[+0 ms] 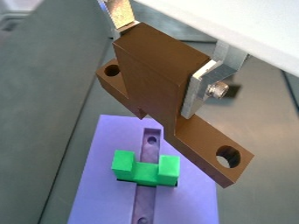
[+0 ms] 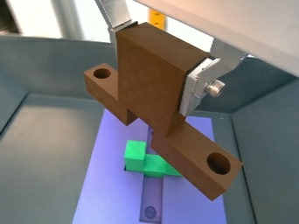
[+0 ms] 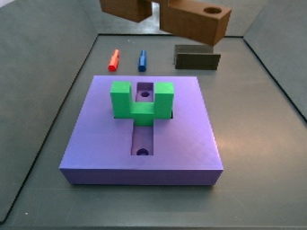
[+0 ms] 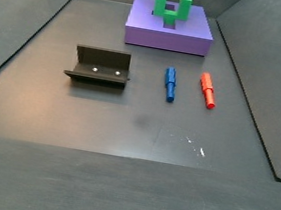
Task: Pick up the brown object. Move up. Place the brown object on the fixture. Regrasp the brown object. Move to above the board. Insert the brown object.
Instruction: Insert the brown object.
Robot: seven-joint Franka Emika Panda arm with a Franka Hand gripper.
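In both wrist views my gripper point(image 1: 158, 61) point(image 2: 162, 57) is shut on the brown object point(image 1: 152, 74) point(image 2: 152, 79). Its silver fingers point(image 1: 198, 92) press the bar's sides, and the cross end with round holes hangs below them. The purple board point(image 1: 100, 175) point(image 2: 105, 184) lies under it with a green U-shaped block point(image 1: 143, 168) point(image 2: 142, 159) astride its slot. In a side view the brown object point(image 3: 198, 20) hovers high beyond the board point(image 3: 108, 135) and the green block point(image 3: 142, 101); the fingers are out of view there. The dark fixture point(image 3: 198, 60) point(image 4: 99, 67) stands empty on the floor.
A red pen point(image 3: 113, 60) point(image 4: 207, 89) and a blue pen point(image 3: 140, 60) point(image 4: 171, 83) lie side by side on the floor beside the fixture. Grey walls enclose the floor.
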